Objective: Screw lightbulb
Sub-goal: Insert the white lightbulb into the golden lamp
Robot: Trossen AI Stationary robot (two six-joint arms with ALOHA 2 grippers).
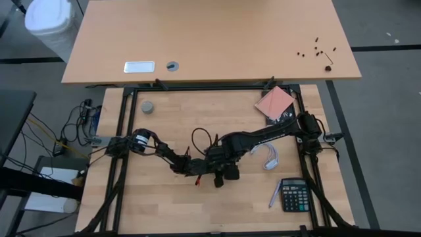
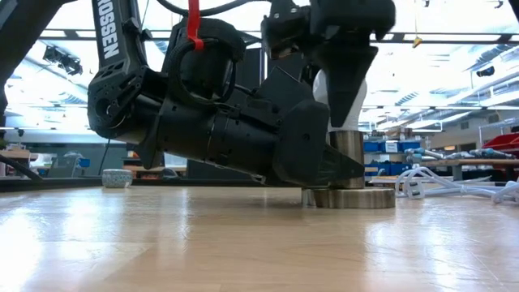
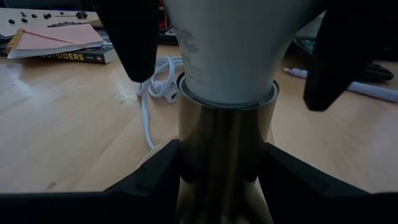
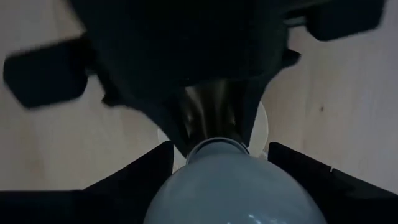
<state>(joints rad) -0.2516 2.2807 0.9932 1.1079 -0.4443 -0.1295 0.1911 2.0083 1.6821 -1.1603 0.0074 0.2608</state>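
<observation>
Gripping low on the metal socket tube (image 3: 224, 155), my left gripper (image 3: 224, 186) has its fingers pressed against both sides of the tube, as my left wrist view shows; the high view gives only a dark knot of both arms at mid-table there. The lightbulb (image 3: 233, 46) stands upright in the top of that tube, its white neck seated at the rim. My right gripper (image 4: 221, 174) comes down from above with its fingers either side of the bulb's rounded head (image 4: 236, 190); I cannot tell whether they are touching the glass. The low view shows the socket's round base (image 2: 353, 197) flat on the wooden table (image 2: 243, 243), with a workshop room of shelves and ceiling lights behind. Moving rightward across the high view: a small grey cap (image 1: 148, 107) on the left, the white cord (image 1: 271, 158), a pink paper on a book (image 1: 275, 103), then a pen (image 1: 273, 195) and a calculator (image 1: 294, 195) at the right.
</observation>
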